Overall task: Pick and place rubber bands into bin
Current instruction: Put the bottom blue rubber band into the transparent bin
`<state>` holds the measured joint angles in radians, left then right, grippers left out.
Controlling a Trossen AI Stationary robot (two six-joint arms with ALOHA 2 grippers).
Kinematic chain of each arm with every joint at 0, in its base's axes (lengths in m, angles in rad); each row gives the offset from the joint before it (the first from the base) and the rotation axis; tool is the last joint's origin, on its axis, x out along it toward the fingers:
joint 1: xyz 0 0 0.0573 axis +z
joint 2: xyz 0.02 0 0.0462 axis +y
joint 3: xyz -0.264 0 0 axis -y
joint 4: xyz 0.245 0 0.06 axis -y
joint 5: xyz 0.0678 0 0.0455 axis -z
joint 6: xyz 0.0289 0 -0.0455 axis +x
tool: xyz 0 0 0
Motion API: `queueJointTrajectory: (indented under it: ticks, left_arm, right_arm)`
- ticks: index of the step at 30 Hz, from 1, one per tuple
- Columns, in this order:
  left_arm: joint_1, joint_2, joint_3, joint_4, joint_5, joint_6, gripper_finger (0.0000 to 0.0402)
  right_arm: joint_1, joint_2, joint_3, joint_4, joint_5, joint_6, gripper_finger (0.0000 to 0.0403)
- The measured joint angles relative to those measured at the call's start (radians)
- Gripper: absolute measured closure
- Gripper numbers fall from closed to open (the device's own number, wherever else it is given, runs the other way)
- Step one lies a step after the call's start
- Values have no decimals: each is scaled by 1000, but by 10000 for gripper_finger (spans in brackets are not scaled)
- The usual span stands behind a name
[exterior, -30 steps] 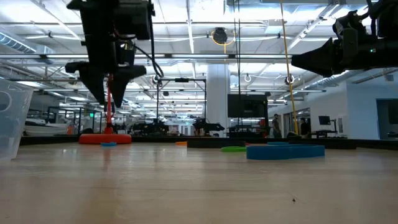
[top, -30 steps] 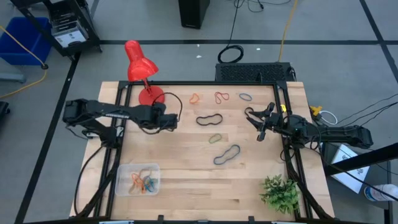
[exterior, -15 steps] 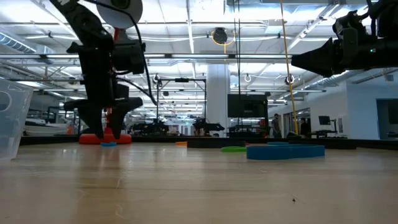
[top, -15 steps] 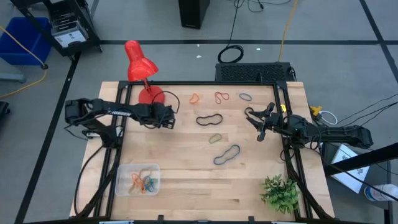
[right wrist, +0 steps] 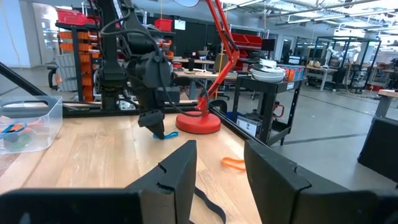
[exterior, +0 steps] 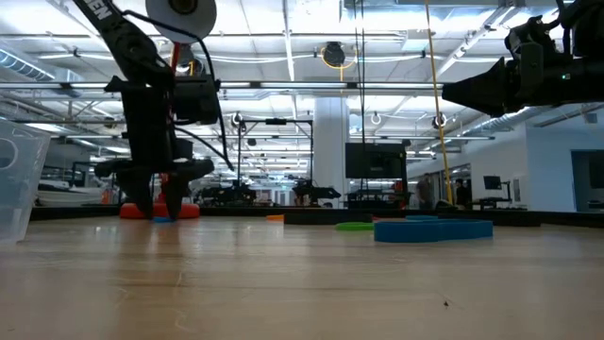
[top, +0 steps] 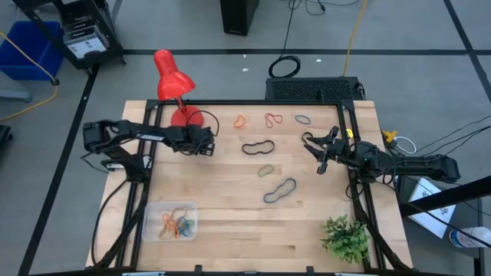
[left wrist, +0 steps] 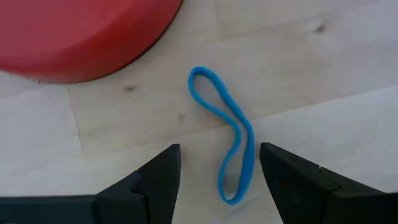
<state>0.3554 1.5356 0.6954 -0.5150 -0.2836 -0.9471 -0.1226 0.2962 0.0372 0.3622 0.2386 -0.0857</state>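
Blue rubber band [left wrist: 229, 146] lies flat on the wooden table [left wrist: 348, 74], partly between the left gripper [left wrist: 219, 180] jaws; jaws wide open, holding nothing.

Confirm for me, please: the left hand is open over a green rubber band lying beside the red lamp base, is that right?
Not quite: the rubber band is blue, not green, as the left wrist view shows. The rest holds: the left hand is open over it, and it lies beside the red lamp base.
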Motion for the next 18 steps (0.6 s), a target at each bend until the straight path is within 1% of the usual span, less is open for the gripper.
queueJointTrajectory:
  ticks: [5,8,10,13,18]
  left_arm:
    - [0,53,6,21,-3,-2,174]
    - [0,57,6,24,-2,-4,175]
    - [0,58,6,26,0,-4,183]
    - [-2,59,6,29,4,-4,215]
    - [-15,61,4,33,6,0,286]
  right_arm:
    - [0,0,0,0,1,-5,273]
    - [0,0,0,-1,0,-5,273]
    - [0,1,0,-1,0,-5,273]
    - [0,2,0,-1,0,-5,273]
    - [0,2,0,-1,0,-5,273]
